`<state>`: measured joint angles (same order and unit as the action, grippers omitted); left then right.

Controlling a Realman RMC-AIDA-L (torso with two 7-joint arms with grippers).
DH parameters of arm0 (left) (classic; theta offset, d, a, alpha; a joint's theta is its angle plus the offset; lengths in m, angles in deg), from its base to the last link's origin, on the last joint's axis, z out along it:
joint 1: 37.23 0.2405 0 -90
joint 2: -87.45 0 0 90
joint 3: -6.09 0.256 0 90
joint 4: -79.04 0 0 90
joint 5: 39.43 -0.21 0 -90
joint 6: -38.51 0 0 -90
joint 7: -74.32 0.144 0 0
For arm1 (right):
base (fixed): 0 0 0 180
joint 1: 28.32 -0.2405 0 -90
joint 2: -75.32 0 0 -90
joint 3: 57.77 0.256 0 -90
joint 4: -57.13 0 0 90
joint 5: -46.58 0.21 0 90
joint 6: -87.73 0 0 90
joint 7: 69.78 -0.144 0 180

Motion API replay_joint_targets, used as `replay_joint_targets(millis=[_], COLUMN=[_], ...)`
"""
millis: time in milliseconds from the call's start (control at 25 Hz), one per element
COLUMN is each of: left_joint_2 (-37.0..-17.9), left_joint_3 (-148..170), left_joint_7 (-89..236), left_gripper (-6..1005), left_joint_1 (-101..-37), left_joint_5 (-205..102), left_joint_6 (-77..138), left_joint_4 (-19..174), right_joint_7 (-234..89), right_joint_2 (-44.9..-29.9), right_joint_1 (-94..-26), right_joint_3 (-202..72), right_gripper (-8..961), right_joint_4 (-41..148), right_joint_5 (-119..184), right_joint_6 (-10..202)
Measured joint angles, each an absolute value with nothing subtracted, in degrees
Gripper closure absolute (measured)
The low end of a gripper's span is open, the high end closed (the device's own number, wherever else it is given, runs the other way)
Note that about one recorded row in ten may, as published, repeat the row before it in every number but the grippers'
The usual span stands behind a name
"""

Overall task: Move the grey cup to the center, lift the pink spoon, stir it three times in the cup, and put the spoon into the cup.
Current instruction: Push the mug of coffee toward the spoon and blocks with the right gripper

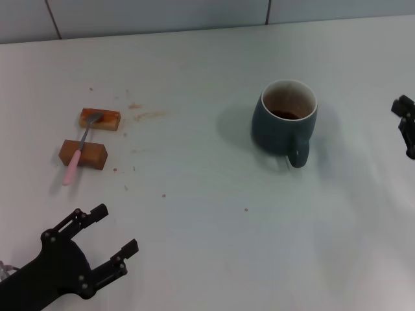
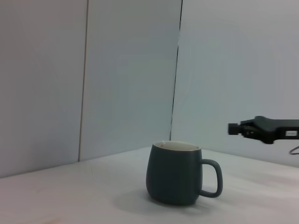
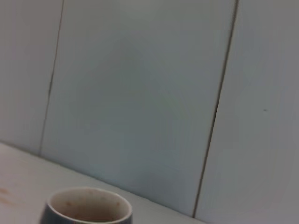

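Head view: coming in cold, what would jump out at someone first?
The grey cup stands upright on the white table, right of the middle, handle toward the robot. On the left, the pink spoon lies across two brown wooden blocks, bowl on the far one. The left gripper hovers open at the near left corner, and the right gripper only peeks in at the right edge.
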<state>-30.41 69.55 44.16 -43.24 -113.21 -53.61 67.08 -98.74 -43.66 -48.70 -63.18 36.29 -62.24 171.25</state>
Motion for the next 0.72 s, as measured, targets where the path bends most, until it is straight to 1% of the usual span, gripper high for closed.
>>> replay_joint_targets(millis=[120,360,720], left_joint_2=[-30.41,-30.41,-30.47], left_joint_3=[69.48,69.25,67.43], left_joint_7=[44.17,44.18,44.18], left_gripper=[213,214,217], left_joint_1=[-43.23,-43.26,-43.6], left_joint_5=[-113.09,-113.0,-112.88], left_joint_6=[-53.8,-53.88,-54.24], left_joint_4=[67.08,67.09,67.08], right_joint_7=[-93.69,-84.59,-70.02], right_joint_2=[-43.73,-43.69,-43.83], right_joint_1=[-50.91,-54.61,-59.56], right_joint_3=[-63.33,-63.54,-67.74], right_gripper=[839,946,947], right_joint_4=[36.3,36.62,40.89], right_joint_5=[-62.19,-62.15,-62.38], right_joint_6=[168.09,163.22,153.39])
